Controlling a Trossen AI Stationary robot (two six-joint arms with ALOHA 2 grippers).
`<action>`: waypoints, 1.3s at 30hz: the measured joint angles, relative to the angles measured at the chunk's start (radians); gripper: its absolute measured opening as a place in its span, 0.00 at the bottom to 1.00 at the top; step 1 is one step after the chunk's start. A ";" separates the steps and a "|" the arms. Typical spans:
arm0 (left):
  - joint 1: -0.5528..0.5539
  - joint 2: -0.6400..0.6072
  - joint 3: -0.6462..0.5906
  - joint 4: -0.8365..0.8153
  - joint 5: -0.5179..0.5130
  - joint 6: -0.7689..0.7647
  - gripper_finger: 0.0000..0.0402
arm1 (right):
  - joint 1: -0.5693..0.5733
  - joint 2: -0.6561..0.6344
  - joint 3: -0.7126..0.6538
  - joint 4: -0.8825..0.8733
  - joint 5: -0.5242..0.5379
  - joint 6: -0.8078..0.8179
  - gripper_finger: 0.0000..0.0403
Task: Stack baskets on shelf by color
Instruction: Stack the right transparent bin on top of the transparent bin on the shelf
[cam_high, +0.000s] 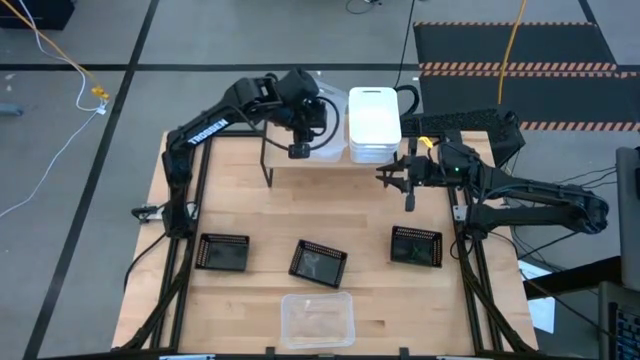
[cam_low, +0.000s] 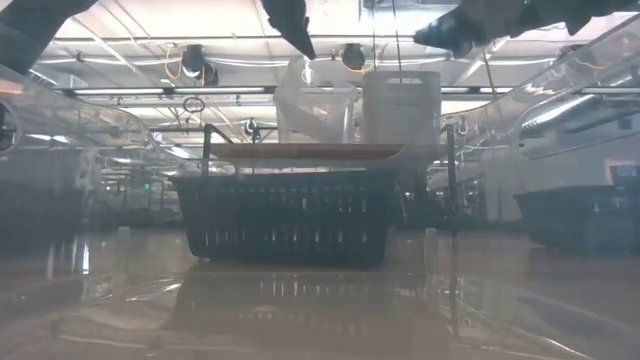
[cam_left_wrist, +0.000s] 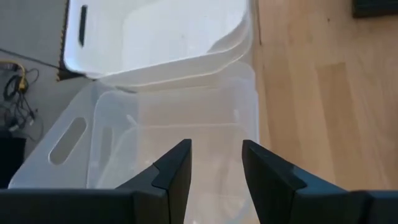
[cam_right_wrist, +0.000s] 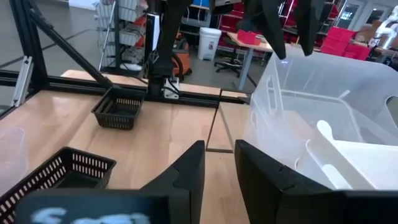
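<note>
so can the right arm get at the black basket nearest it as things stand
Probably yes: the right gripper hangs open and empty above the table, and that black basket sits alone on bare wood just below it in the high view, nothing between.

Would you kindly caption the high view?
Left gripper above clear baskets on shelf, beside white stack.

floor: grey (cam_high: 80, 170) | mat: black, striped edge (cam_high: 510, 45) | bins: red (cam_right_wrist: 339, 40) | lights: ceiling strips (cam_low: 150, 92)
</note>
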 joint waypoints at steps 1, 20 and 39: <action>-0.003 0.000 0.000 0.000 0.000 0.014 0.36 | 0.000 0.000 0.000 -0.004 0.000 0.000 0.21; 0.004 0.010 0.001 -0.066 -0.033 0.049 0.36 | 0.000 0.000 0.000 -0.024 0.002 0.007 0.21; -0.001 0.034 -0.005 -0.092 -0.032 0.028 0.09 | 0.000 0.001 0.000 -0.036 0.002 0.008 0.21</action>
